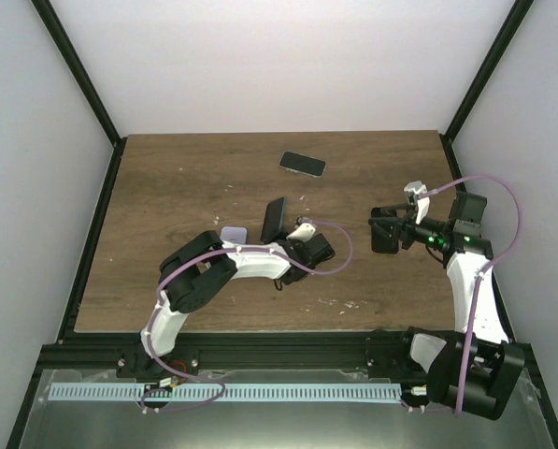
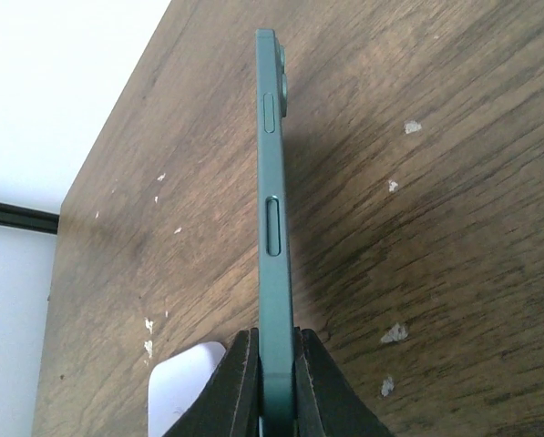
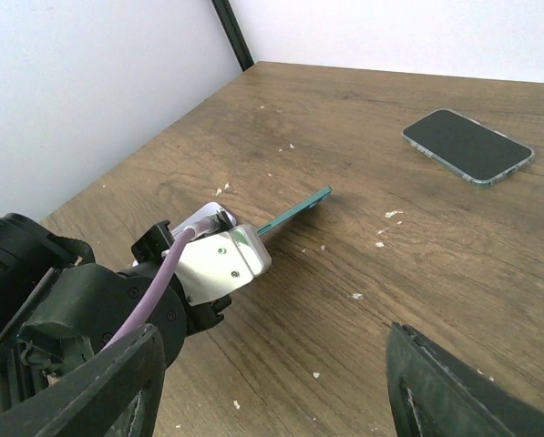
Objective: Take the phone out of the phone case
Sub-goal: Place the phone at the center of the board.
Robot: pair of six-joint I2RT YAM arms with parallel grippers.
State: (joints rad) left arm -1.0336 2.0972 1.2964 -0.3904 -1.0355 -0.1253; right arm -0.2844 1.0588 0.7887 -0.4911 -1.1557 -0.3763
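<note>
Your left claw pinched one end of the phone tight, over the table. The phone was thin and dark green, with two side buttons. Your right claw stood wide open. The phone case lay flat farther back

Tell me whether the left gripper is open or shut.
Shut. The left gripper clamps the green phone edge-on, a finger pressed against each flat face, no gap showing.

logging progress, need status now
Left gripper shut on phone. Right gripper open, empty. Case lies apart, far side. Nothing blocking.
</note>
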